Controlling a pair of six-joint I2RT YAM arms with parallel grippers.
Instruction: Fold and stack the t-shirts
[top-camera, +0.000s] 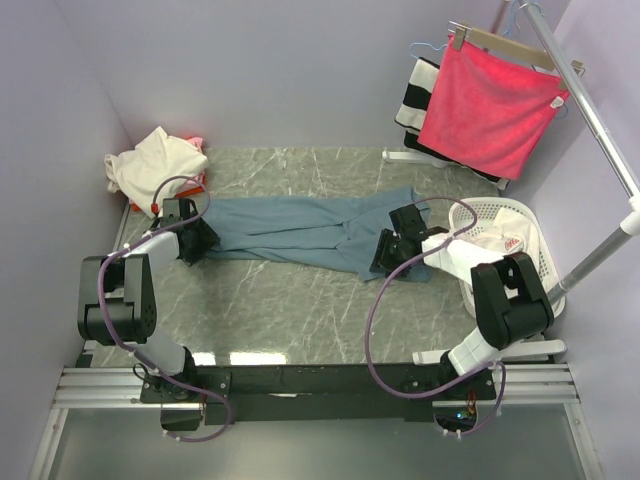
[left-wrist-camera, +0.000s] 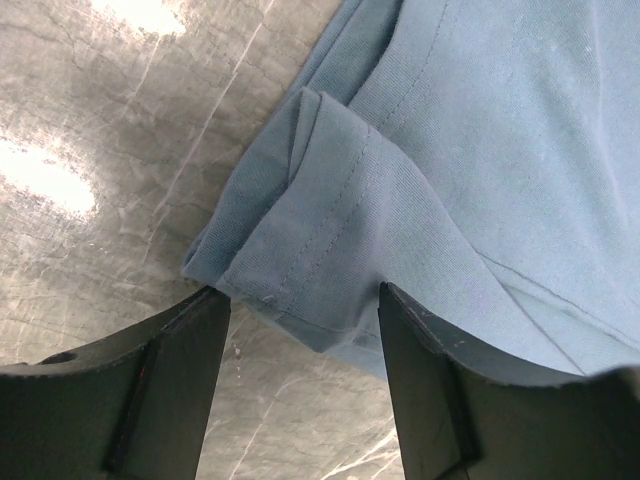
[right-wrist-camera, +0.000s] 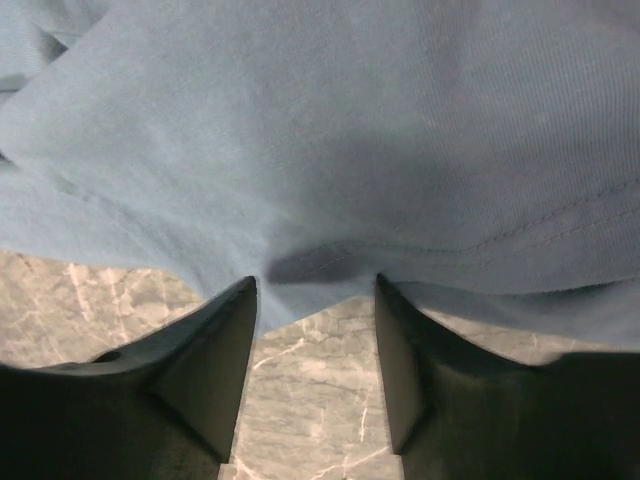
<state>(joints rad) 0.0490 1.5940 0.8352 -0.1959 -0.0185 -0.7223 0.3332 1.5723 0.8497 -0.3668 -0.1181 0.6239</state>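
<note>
Blue-grey t-shirt (top-camera: 290, 232) lies stretched across the middle of the table (top-camera: 300, 320), rumpled along its length. The left gripper (left-wrist-camera: 305, 300) stands parted astride a corner of the bottom hem and the right gripper (right-wrist-camera: 315, 290) parted at the near hem; neither is pinching. If they close here they may catch only the top layer, so the cloth could bunch or slip free on one side.

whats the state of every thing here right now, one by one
blue-grey t-shirt: laid out lengthwise on the table, creased, not folded up
cream t-shirt: crumpled in a heap, far left corner
white printed t-shirt: bunched in the basket
pink-red towel: hanging, far right
striped cloth: hanging behind the towel
left gripper: fingers open at the blue shirt's bottom hem corner
right gripper: open at the blue shirt's edge
</note>
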